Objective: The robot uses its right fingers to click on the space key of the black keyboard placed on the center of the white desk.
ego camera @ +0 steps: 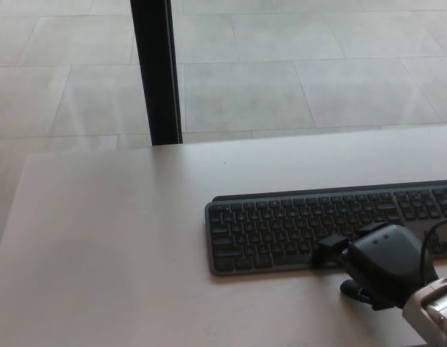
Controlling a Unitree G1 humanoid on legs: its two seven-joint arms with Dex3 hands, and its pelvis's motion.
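From the head view, the black keyboard (332, 228) lies flat on the white desk (115, 238) toward its right side, and the right hand (382, 264) holds nothing, one finger (330, 246) stretched onto the keyboard's bottom key row, while a dark post (157, 72) stands beyond the desk's far edge.
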